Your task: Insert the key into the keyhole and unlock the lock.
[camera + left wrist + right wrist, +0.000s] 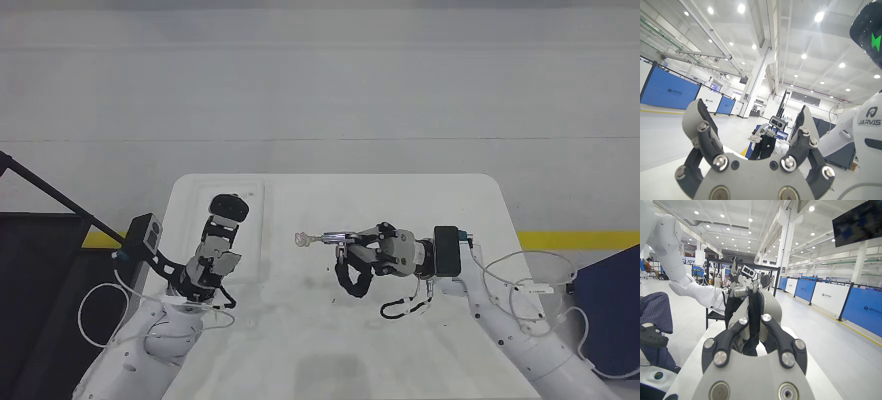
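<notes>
White table [430, 215] beneath lock [340, 238], grey hall floor [300, 80]

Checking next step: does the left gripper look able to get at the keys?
Probably yes: the left gripper is open, nothing stands between it and the keys at the lock in the right gripper.

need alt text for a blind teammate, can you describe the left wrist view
The grey left gripper, open wide, frames the right gripper farther off, shut on a silver metal lock with a pale metal key at its near end; blue-and-white barrier panels stand behind.
</notes>
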Controlling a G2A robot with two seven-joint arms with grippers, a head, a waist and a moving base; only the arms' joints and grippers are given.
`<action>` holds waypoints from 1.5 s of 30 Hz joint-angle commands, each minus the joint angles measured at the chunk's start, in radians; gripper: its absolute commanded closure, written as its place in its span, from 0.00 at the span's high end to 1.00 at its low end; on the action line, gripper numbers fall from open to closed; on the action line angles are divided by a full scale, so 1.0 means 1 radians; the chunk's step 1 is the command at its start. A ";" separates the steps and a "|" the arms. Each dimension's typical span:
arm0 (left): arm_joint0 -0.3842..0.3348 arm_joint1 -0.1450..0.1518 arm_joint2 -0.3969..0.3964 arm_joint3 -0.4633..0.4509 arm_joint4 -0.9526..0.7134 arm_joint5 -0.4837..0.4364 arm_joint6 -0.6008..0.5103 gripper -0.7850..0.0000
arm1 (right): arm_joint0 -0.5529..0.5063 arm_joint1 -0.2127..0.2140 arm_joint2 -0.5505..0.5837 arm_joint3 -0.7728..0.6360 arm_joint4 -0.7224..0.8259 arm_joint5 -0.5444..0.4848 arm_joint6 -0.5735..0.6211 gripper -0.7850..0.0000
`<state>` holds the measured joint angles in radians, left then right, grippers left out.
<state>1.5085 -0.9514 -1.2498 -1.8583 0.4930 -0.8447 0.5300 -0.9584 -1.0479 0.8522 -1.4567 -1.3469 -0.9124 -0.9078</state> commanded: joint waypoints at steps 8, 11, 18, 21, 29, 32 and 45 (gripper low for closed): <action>0.030 -0.008 0.087 -0.041 -0.465 0.049 -0.216 1.00 | 0.035 -0.010 -0.061 0.016 0.037 -0.003 0.003 0.00; 0.027 -0.007 0.105 -0.046 -0.621 0.094 -0.320 1.00 | 0.044 -0.010 -0.069 0.019 0.044 -0.010 0.010 0.00; 0.013 -0.010 0.098 -0.046 -0.742 0.138 -0.479 1.00 | 0.053 -0.007 -0.073 0.031 0.049 -0.030 0.030 0.00; 0.021 -0.008 0.095 -0.056 -0.760 0.159 -0.565 1.00 | 0.057 -0.007 -0.073 0.036 0.046 -0.040 0.040 0.00; 0.051 -0.001 0.051 -0.078 -0.819 0.216 -0.733 1.00 | 0.061 -0.005 -0.065 0.039 0.039 -0.051 0.051 0.00; 0.063 -0.002 0.044 -0.088 -0.838 0.222 -0.765 1.00 | 0.060 -0.004 -0.058 0.036 0.038 -0.054 0.054 0.00; 0.104 -0.007 0.018 -0.115 -0.888 0.244 -0.858 0.62 | 0.063 -0.003 -0.039 0.043 0.047 -0.067 0.067 0.00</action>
<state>1.6114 -0.9582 -1.2290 -1.9746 -0.3941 -0.6014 -0.3256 -0.8961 -1.0506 0.8128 -1.4129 -1.2989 -0.9786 -0.8416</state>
